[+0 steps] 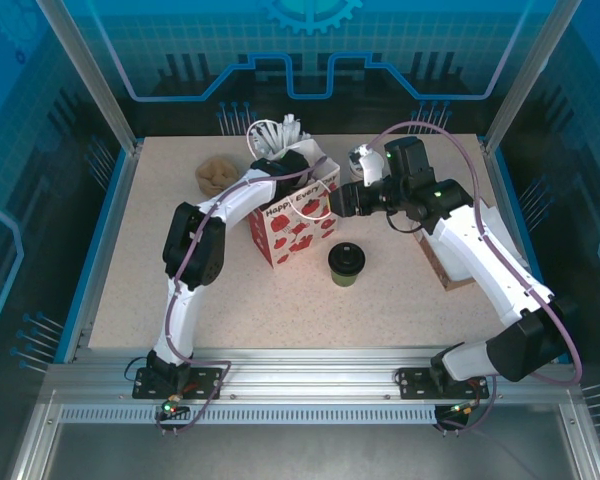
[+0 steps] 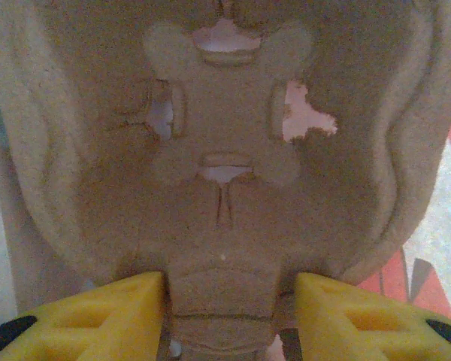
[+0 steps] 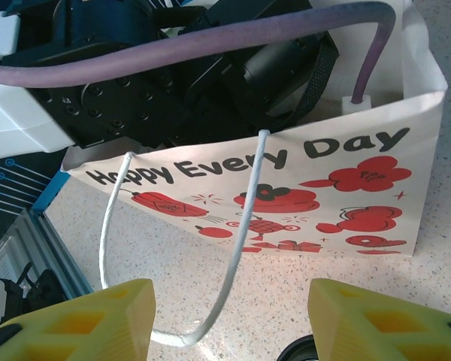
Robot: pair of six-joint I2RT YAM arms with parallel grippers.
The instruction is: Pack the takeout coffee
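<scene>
Takeout coffee (image 1: 346, 264) near "Happy Every Day" bag (image 3: 346, 203)

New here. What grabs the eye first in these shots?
The white paper bag printed with red motifs and "Happy Every Day" stands mid-table, with the left arm reaching into its top. Just right of it, nearer the robot, stands the dark olive-green paper cup with a round black lid. The left wrist camera looks close onto a brown moulded-pulp cup carrier.
</scene>
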